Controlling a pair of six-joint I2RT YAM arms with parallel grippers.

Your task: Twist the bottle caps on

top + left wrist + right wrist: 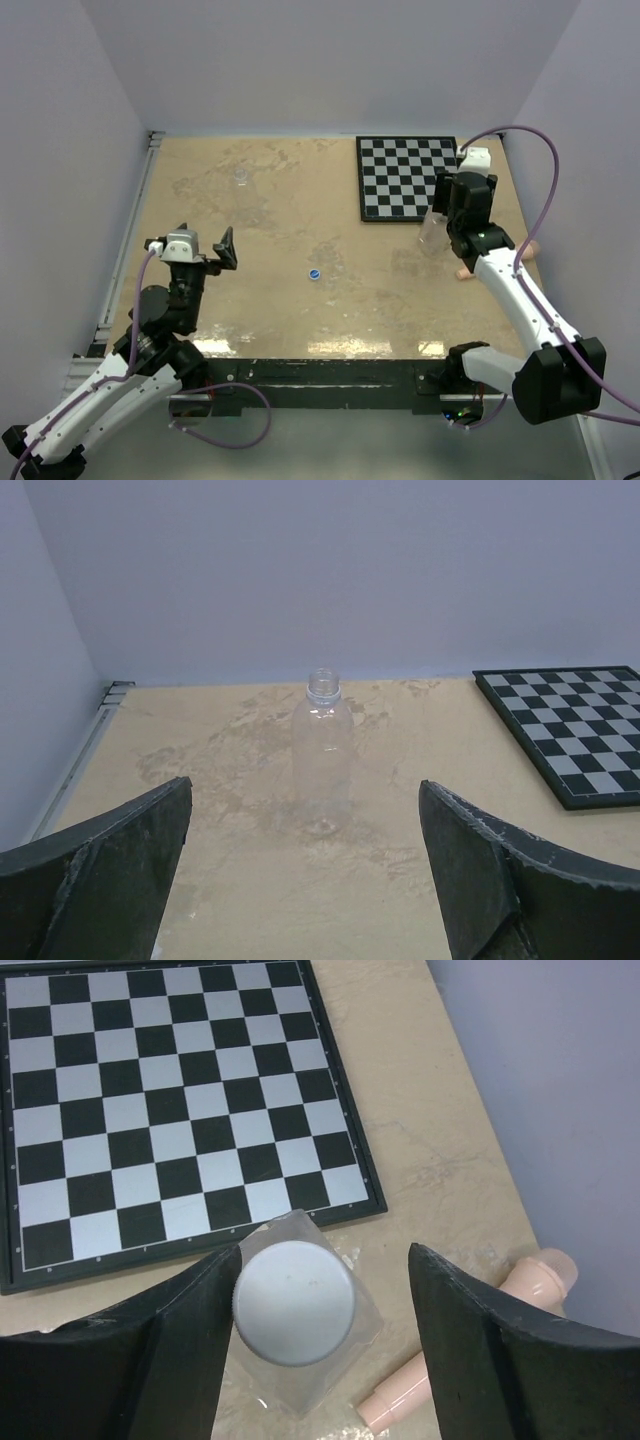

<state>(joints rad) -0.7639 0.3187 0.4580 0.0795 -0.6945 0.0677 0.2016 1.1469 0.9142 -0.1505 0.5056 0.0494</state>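
A clear plastic bottle [241, 178] stands upright with an open neck toward the back left of the table. It shows straight ahead in the left wrist view [322, 745]. My left gripper [208, 242] [305, 783] is open and empty, well short of it. A blue cap [314, 273] lies on the table centre. A short clear bottle [432, 238] [366, 1336] stands by the chessboard corner with a white cap [293, 1302] on its top. My right gripper [440, 222] [325, 1250] is open astride that cap, its left finger close against it.
A black-and-white chessboard [405, 178] [575, 725] [170, 1090] lies at the back right. A pinkish stick [465, 268] [470, 1350] lies just right of the short bottle, near the table's right edge. Walls close in the left, back and right sides.
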